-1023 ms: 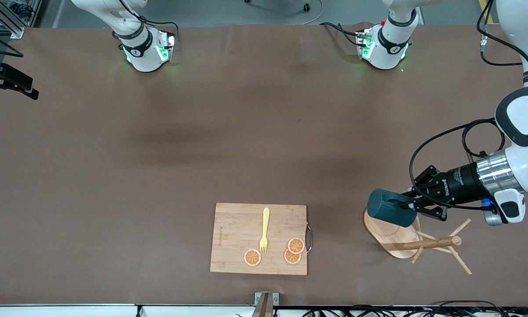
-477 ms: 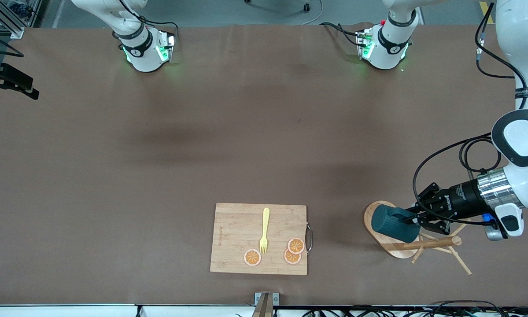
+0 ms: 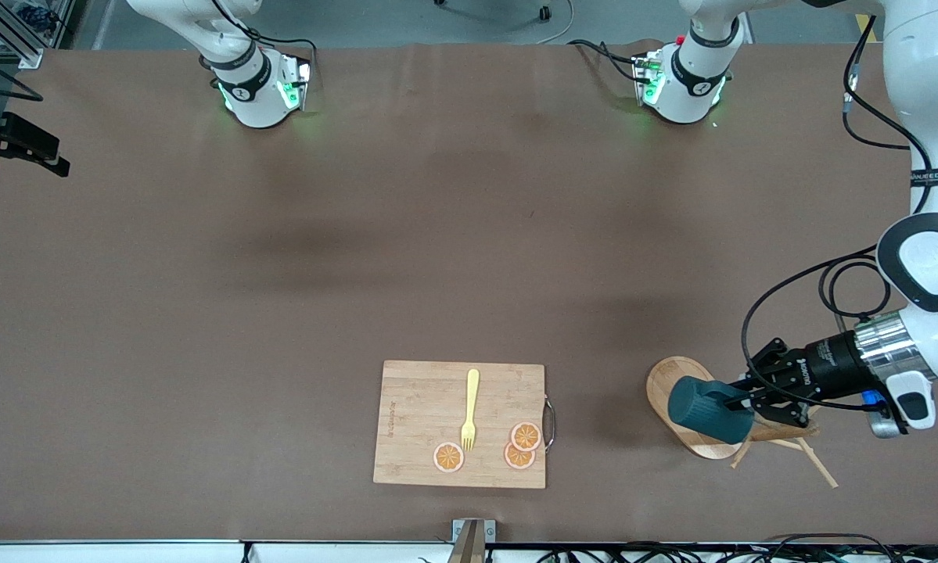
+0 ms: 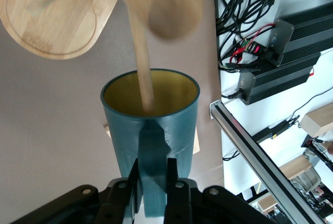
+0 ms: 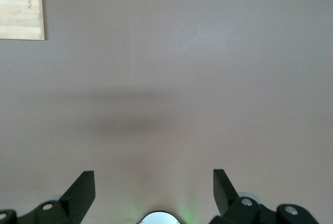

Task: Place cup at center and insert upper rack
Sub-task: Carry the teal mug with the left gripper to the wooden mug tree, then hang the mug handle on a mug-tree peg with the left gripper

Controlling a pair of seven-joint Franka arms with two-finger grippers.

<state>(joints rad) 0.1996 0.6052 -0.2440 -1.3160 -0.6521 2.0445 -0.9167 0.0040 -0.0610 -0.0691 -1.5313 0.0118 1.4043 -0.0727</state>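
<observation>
Over the oval base of the mug tree (image 3: 691, 438), at the left arm's end of the table, the left gripper (image 3: 738, 403) holds the cup (image 3: 707, 409) on its side in the air. Its fingers (image 4: 174, 182) are clamped together on the cup's small handle (image 4: 154, 169). In the left wrist view the cup's yellow inside faces the mug tree, and one thin peg (image 4: 141, 65) of the tree crosses in front of the cup's mouth; whether the peg reaches inside cannot be told. The mug tree stands upright on the table (image 3: 359, 258), its post (image 3: 781, 432) rising from its base, pegs splayed around it.

Beside the mug tree, toward the right arm's end, sits a cutting board (image 3: 414, 414) with a yellow fork (image 3: 470, 408) and three orange slices (image 3: 526, 436) on it.

The right gripper (image 5: 153, 193) waits above bare table well apart from the mug tree, its fingers spread apart and holding nothing.
</observation>
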